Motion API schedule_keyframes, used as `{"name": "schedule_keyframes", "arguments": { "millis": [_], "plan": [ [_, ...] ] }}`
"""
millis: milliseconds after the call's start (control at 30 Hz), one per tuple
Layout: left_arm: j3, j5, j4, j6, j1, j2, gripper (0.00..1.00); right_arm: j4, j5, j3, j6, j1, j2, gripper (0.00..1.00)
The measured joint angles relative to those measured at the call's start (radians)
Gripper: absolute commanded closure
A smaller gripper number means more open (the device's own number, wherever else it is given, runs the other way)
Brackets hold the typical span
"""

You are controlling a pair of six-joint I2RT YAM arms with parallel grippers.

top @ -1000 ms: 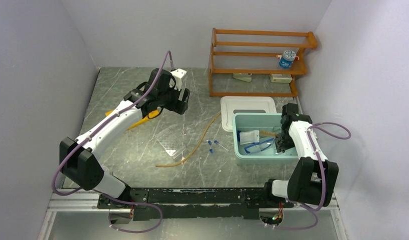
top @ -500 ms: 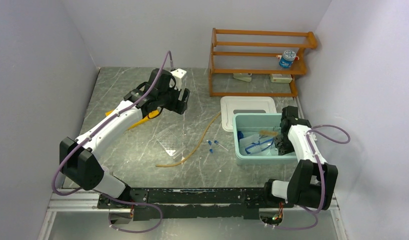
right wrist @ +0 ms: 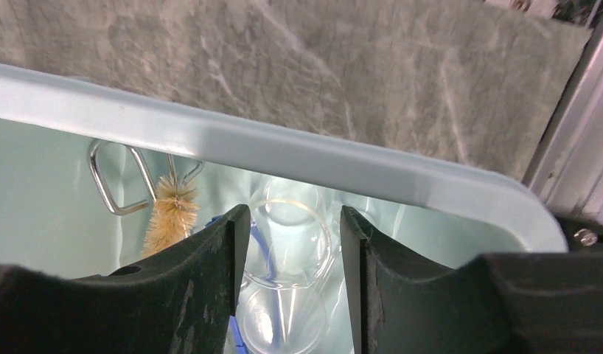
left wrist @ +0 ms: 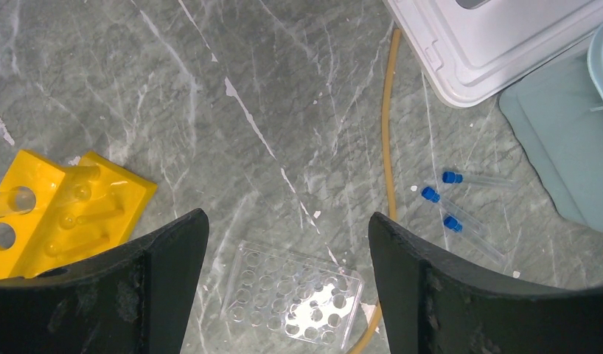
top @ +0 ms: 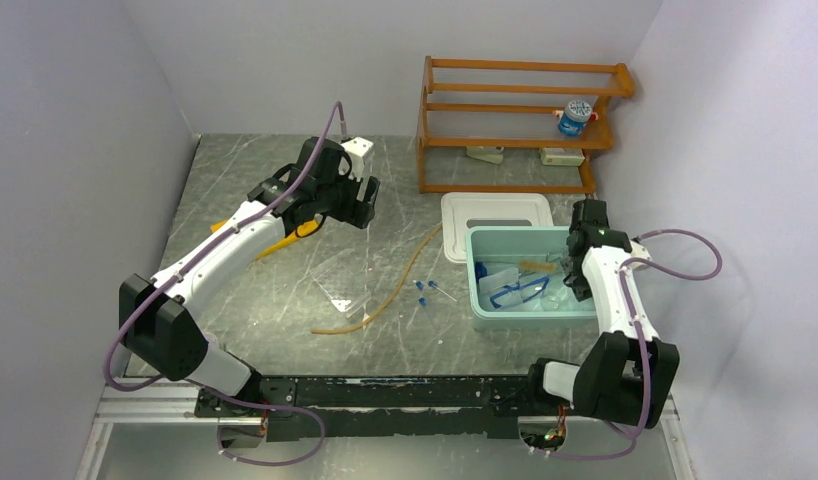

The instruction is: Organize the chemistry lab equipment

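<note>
Top view: bright, even, diffuse light from above; walls pale, no hard shadows. Left arm cast only a faint, soft-edged shadow on the table.

Left wrist view: table sharp, veins crisp. White glints on the tray. Left fingers near-black, underexposed, edges soft.

Right wrist view: dimmer, very close range. Right fingers dark and blurred. Tub rim washed out by a bright band. Glassware inside was hazy, outlines hard to separate.

White/blk arms w/ purple cables
</note>
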Motion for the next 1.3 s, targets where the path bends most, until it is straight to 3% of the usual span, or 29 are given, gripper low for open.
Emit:
{"name": "schedule_keyframes", "arguments": {
  "millis": [267, 400, 633, 900, 1133, 1300],
  "plan": [
    [0.0, 0.0, 0.0, -0.011, 0.0, 0.0, 0.17, 0.049, -0.002, 0.108, -0.203, 0.005, -0.028, 0.43],
    [0.0, 0.005, 0.001, -0.025, 0.0, 0.0, 0.18, 0.114, -0.045, 0.195, -0.313, 0.073, -0.078, 0.41],
    [0.0, 0.008, 0.006, -0.074, 0.0, 0.0, 0.2, 0.203, -0.056, 0.383, -0.432, 0.438, -0.056, 0.41],
    [-0.042, -0.006, 0.022, -0.159, 0.0, -0.039, 0.3, 0.291, -0.085, 0.403, -0.507, 0.782, 0.057, 0.42],
    [-0.066, -0.121, 0.015, -0.256, -0.001, -0.087, 0.29, 0.337, -0.114, 0.402, -0.48, 0.99, 0.342, 0.44],
    [-0.083, -0.203, -0.01, -0.311, -0.001, -0.134, 0.27, 0.338, -0.132, 0.402, -0.446, 1.063, 0.512, 0.47]
  ]
}}
